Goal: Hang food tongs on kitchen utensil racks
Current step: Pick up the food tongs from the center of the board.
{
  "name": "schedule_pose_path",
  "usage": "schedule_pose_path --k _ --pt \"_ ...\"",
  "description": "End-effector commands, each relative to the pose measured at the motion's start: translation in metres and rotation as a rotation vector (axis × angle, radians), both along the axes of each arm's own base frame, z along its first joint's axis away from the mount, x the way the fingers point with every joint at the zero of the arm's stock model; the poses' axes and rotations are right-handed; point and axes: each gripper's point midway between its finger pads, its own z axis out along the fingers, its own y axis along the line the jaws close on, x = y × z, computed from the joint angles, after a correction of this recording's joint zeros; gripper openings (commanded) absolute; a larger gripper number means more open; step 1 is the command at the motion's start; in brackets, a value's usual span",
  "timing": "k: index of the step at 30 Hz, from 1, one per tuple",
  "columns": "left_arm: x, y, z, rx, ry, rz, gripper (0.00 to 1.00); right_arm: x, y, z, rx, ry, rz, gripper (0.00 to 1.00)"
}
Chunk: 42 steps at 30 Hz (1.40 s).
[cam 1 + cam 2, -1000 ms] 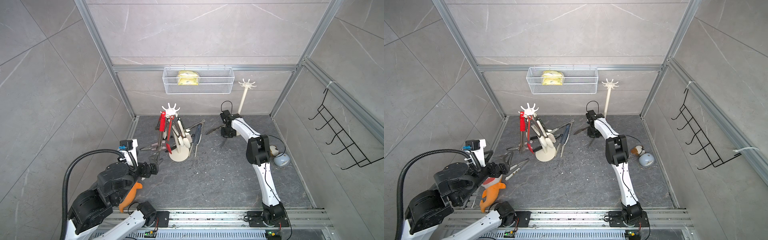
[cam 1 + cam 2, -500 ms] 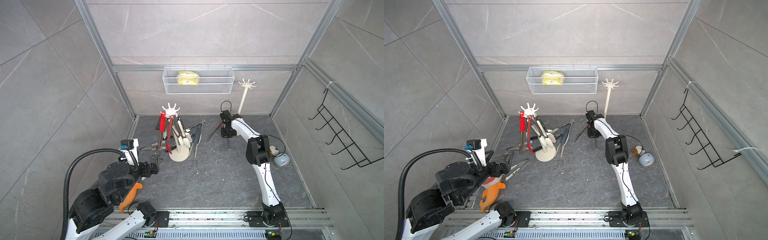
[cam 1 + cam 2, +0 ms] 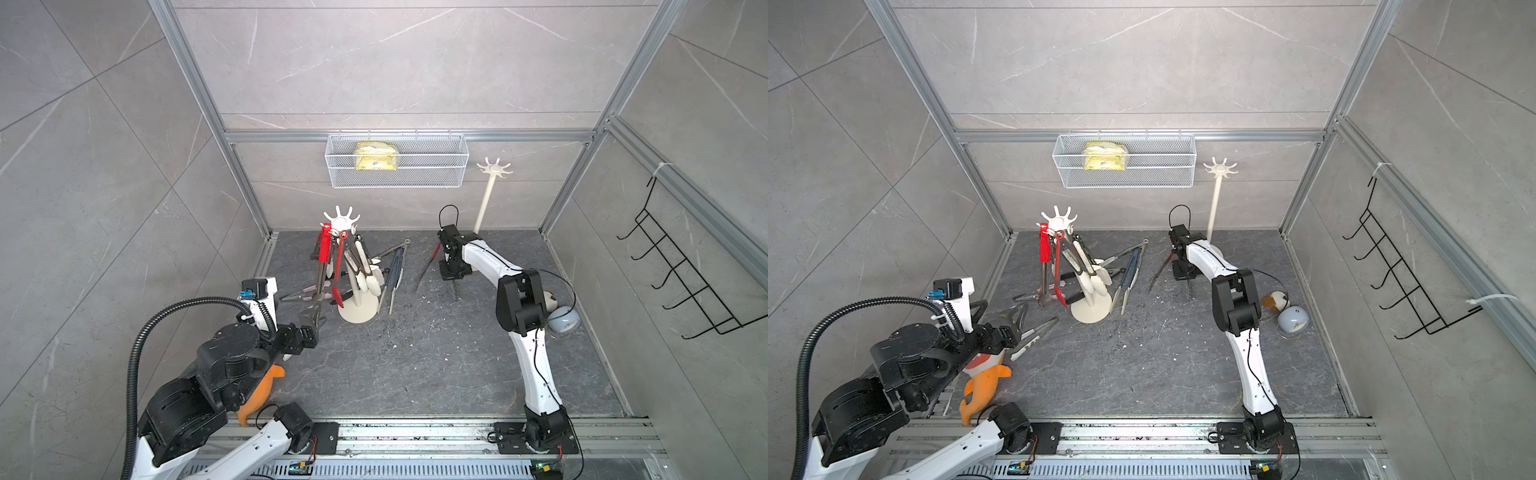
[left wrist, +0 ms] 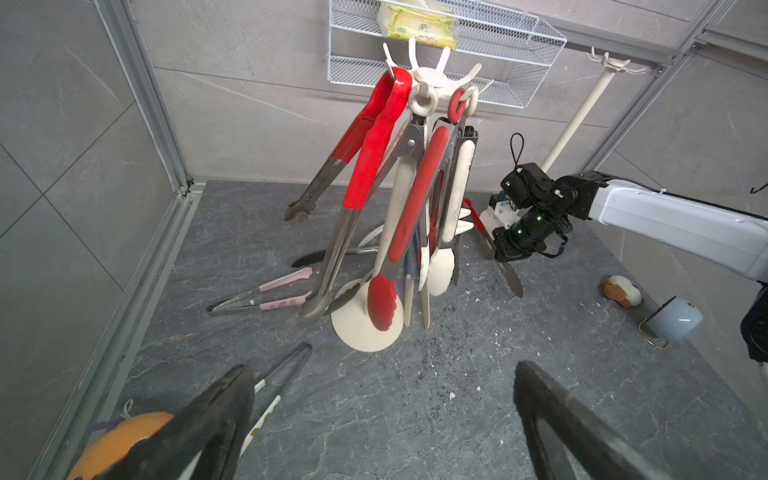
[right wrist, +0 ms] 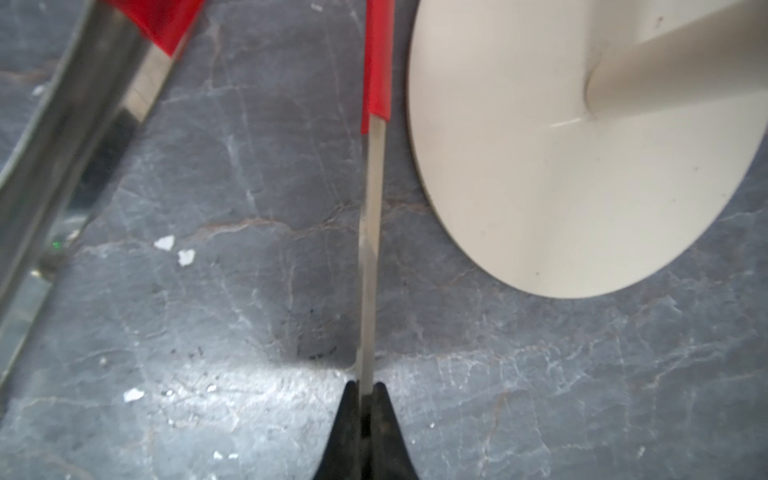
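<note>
In the right wrist view my right gripper (image 5: 365, 390) is shut on one thin steel arm of red-sleeved food tongs (image 5: 376, 83), right beside the bare cream rack's round base (image 5: 561, 166). In both top views these tongs (image 3: 428, 262) slant up from the floor at my right gripper (image 3: 452, 277). The bare rack (image 3: 485, 199) stands tall at the back. A second cream rack (image 3: 341, 217) holds several hanging tongs (image 4: 374, 158). My left gripper (image 4: 380, 386) is open and empty, raised in front of that rack. Pink-tipped tongs (image 4: 266, 293) lie on the floor.
Blue-grey tongs (image 3: 395, 274) lean by the loaded rack's base, and more tongs (image 3: 1034, 336) lie near my left gripper. An orange toy (image 3: 984, 386), a pale dome (image 3: 563, 322) and a small plush (image 3: 1277, 300) sit on the floor. A wire basket (image 3: 397, 166) and black hooks (image 3: 681, 274) hang on the walls.
My right gripper has closed on the red-sleeved tongs, and they have swung from lying nearly flat to a steeper slant. My left arm has stayed still.
</note>
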Motion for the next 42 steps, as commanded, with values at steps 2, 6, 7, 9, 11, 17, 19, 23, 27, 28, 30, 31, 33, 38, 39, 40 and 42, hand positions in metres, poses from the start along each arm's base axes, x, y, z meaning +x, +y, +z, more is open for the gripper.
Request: schedule_pose_path --k 2,6,7,9,11,17,19,23,27,28,30,31,33,38,39,40,42 --pt "0.005 -0.004 0.011 -0.022 -0.029 0.003 0.99 0.012 0.008 0.045 0.04 -0.128 0.054 0.0" --pt "0.007 -0.007 0.01 -0.02 -0.026 -0.005 0.99 0.012 0.012 0.06 0.062 -0.185 0.102 0.0" --pt "0.007 -0.007 0.009 -0.019 -0.023 -0.003 0.99 0.013 0.013 0.063 0.067 -0.201 0.113 0.0" --pt "0.007 -0.008 0.009 -0.02 -0.024 -0.007 0.99 0.013 0.016 0.073 0.082 -0.244 0.148 0.0" --pt "0.007 -0.008 0.009 -0.022 -0.026 -0.006 0.99 0.012 0.02 0.081 0.103 -0.278 0.185 0.0" --pt "0.008 -0.009 0.009 -0.02 -0.024 -0.007 0.99 0.007 0.035 0.107 0.167 -0.389 0.321 0.0" --pt "0.008 -0.008 0.009 -0.02 -0.025 -0.006 0.99 0.003 0.045 0.118 0.205 -0.435 0.391 0.0" --pt "0.008 -0.01 0.007 -0.018 -0.024 -0.01 0.99 -0.006 0.062 0.139 0.286 -0.503 0.512 0.0" --pt "0.009 -0.012 0.006 -0.02 -0.022 -0.015 0.99 -0.011 0.075 0.16 0.357 -0.544 0.592 0.0" --pt "0.009 -0.011 0.006 -0.018 -0.022 -0.014 0.99 -0.013 0.078 0.165 0.383 -0.552 0.609 0.0" --pt "0.009 -0.012 0.005 -0.022 -0.02 -0.015 0.99 -0.016 0.083 0.173 0.418 -0.562 0.646 0.0" --pt "0.009 -0.012 0.004 -0.022 -0.019 -0.016 0.99 -0.017 0.086 0.177 0.435 -0.569 0.661 0.0" --pt "0.008 -0.012 0.004 -0.024 -0.02 -0.018 0.99 -0.021 0.09 0.185 0.464 -0.59 0.7 0.0" --pt "0.008 -0.011 0.004 -0.026 -0.02 -0.017 0.99 -0.033 0.1 0.209 0.525 -0.71 0.81 0.0" --pt "0.008 -0.011 0.004 -0.027 -0.019 -0.017 0.99 -0.035 0.101 0.213 0.538 -0.724 0.821 0.0" --pt "0.007 -0.011 0.004 -0.026 -0.019 -0.017 0.99 -0.036 0.101 0.216 0.553 -0.728 0.832 0.0" --pt "0.008 -0.012 0.004 -0.025 -0.018 -0.019 1.0 -0.04 0.103 0.221 0.578 -0.73 0.86 0.0"
